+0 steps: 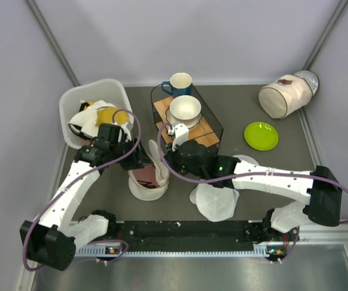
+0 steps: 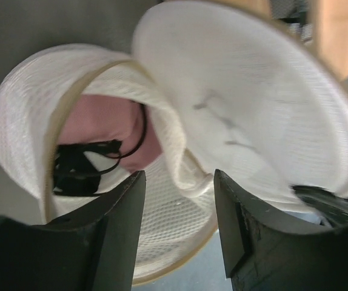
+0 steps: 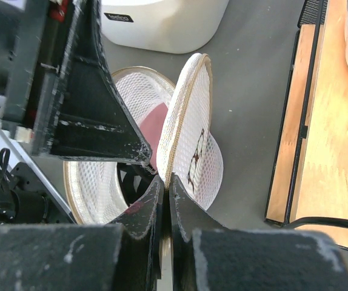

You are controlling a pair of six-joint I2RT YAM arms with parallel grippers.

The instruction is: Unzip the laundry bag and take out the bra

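Bag: the laundry bag [image 1: 147, 189] lies centre-left in the top view, between the two wrists. Its zip is already undone, and its upper face is lifted as a flap [image 3: 189, 115] standing almost on edge.
Right gripper [image 3: 166, 185]: the jaws are pinched nearly together on the flap's rim, propping it up (the dark glasses-like mark shows on the raised face).
Left gripper [image 2: 179, 209]: the jaws are apart with nothing between them, poised at the open mouth of the bag.
Bra [image 2: 101, 124]: pink and tucked in the lower shell, centre-left of the left wrist view, with its dark straps [image 2: 80, 163] bunched at the shell's left edge.
Direction from the free gripper: in that view the bra lies ahead of the jaw gap and to its left, while the flap fills the upper right.
Long axis: the garment is crumpled, so I cannot tell; only the straps run roughly across the frame.
Nearer arm: the left, and it is the only one with free fingers.
Likely next move: reach in leftward, away from the flap, and catch the pink fabric or a strap.
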